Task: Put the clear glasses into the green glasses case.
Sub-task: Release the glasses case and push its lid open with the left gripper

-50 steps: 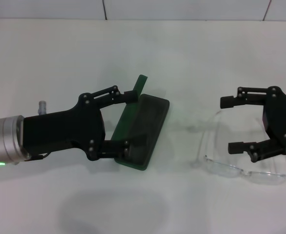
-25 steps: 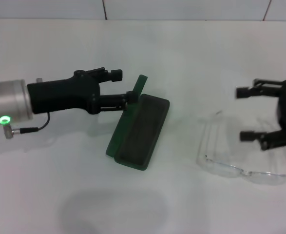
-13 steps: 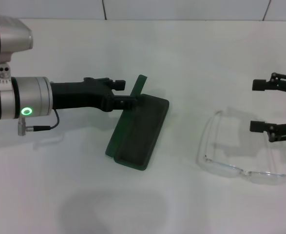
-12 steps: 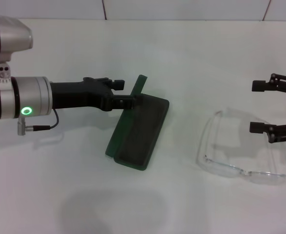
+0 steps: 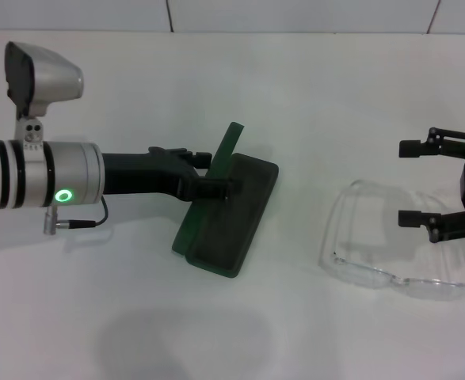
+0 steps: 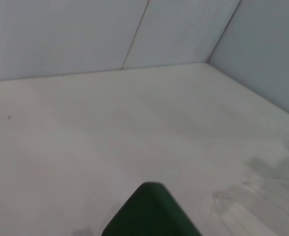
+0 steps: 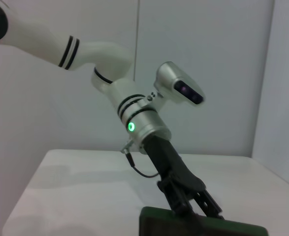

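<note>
Now the left gripper (image 5: 216, 187) meets the hard, felt-lined green glasses case (image 5: 230, 218).

The left arm reaches in level from the left edge — silver wrist with a green light, black forearm piece beyond it. The left hand (image 5: 216, 187) is turned on edge, its fingers spread open. The right hand (image 5: 411, 182) enters from the right edge, fingers (image 5: 413, 147) spread wide — one above the other — pointing toward the left arm.
</note>
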